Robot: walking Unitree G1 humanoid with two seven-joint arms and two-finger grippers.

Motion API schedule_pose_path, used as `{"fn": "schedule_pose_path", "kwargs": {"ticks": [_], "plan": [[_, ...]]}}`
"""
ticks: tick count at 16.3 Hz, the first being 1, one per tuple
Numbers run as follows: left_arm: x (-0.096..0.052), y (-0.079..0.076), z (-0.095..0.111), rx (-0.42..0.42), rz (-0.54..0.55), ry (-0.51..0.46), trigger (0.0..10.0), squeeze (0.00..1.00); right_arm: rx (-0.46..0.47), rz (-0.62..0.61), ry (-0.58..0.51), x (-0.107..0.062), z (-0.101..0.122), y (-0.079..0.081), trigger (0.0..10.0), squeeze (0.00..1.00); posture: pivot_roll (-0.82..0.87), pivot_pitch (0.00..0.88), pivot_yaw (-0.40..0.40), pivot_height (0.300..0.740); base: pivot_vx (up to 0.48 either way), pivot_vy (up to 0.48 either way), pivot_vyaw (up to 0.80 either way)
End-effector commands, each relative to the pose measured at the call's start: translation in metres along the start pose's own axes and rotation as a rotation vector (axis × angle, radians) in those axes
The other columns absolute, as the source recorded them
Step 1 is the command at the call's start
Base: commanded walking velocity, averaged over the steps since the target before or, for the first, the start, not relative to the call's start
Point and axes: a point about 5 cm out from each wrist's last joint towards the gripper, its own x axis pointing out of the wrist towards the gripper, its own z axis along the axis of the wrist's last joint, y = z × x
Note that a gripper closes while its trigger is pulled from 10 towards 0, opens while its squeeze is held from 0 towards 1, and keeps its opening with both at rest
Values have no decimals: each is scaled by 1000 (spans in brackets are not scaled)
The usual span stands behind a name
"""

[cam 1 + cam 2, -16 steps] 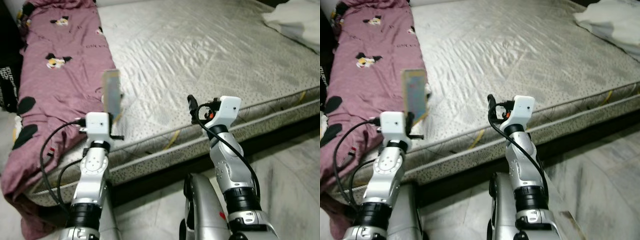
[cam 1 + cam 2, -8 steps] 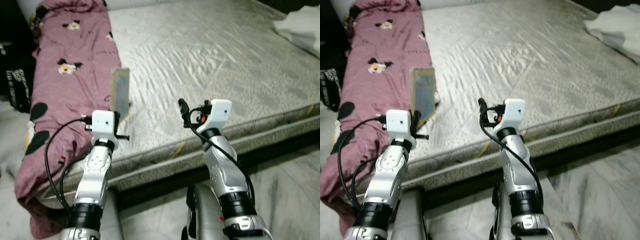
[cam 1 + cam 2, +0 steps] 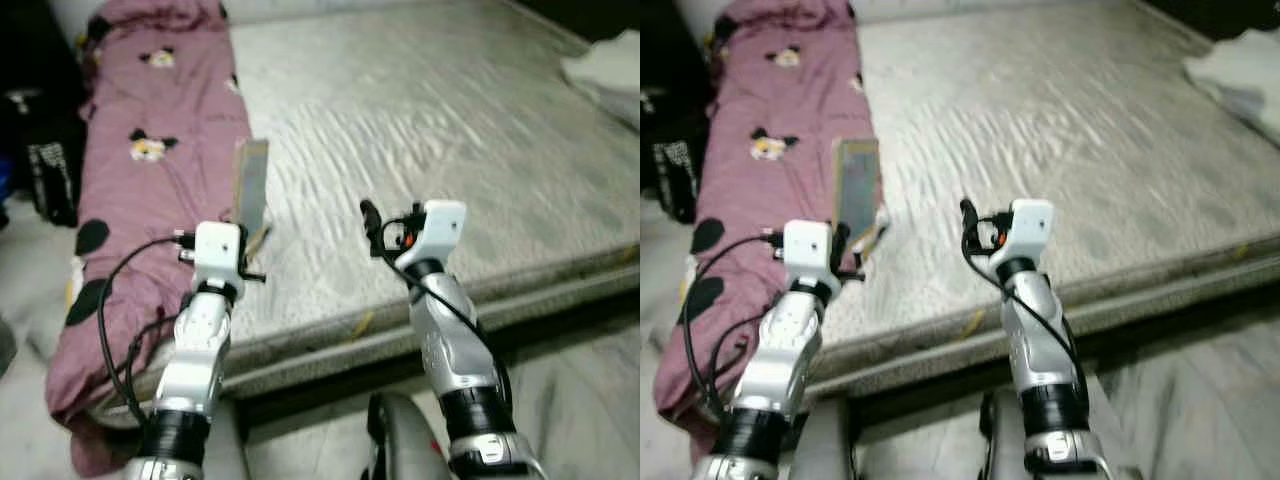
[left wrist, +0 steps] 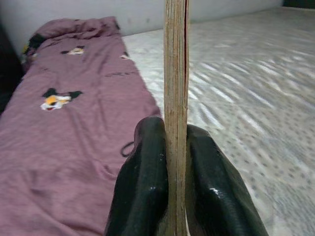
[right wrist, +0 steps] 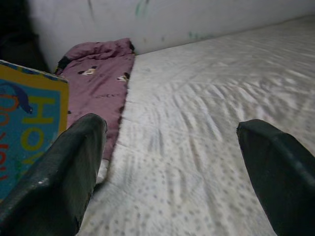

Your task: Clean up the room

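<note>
A thin book (image 3: 250, 182) with a blue and yellow cover (image 5: 27, 123) stands upright in my left gripper (image 4: 175, 162), whose black fingers (image 4: 145, 182) are shut on its lower edge. I hold it above the near edge of a grey mattress (image 3: 420, 130), beside a mauve cartoon-print blanket (image 3: 150, 170) lying along the mattress's left side. My right gripper (image 5: 172, 167) hovers over the mattress edge a little right of the book, open, with nothing between its fingers (image 5: 64, 167).
White cloth (image 3: 610, 70) lies at the far right corner of the mattress. A dark bag (image 3: 45, 170) stands on the floor left of the blanket. Pale floor (image 3: 580, 400) runs along the front of the mattress.
The camera has shifted, so the scene sits further right and looks blurred. Both grippers have risen and the book stays in the left gripper.
</note>
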Motion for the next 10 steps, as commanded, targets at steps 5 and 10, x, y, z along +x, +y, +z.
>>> {"fn": "schedule_pose_path", "kwargs": {"ticks": [5, 10], "plan": [[7, 4, 13, 18, 38, -46, 10000, 0, -8, 38, -14, 6, 3, 9, 10000, 0, 67, 0, -18, 717, 0, 0, 0], [7, 0, 9, 6, 30, -21, 10000, 0, -21, 32, -15, 6, 3, 7, 10000, 0, 64, 0, -18, 740, 0, 0, 0]]}}
